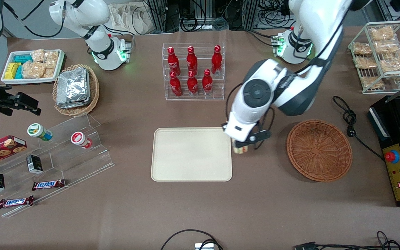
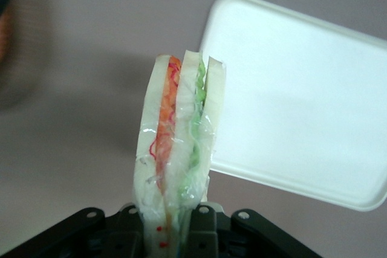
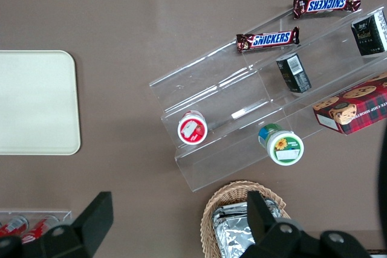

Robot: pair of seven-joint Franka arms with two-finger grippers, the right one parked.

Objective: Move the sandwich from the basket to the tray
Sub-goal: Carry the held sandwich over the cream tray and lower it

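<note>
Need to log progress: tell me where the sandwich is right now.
The sandwich is held in the gripper, above the table just beside the tray edge nearest the basket, not yet over the tray.

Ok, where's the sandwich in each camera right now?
Front view: sandwich under the gripper, at the tray edge nearest the basket.
Left wrist view: sandwich clamped upright, beside the tray.
Right wrist view: not in it.
Shared landmark: the tray.

The glossy white arm has rounded grey-black joints, black cables, and a black pincer point(image 1: 244, 143) with silver screws
</note>
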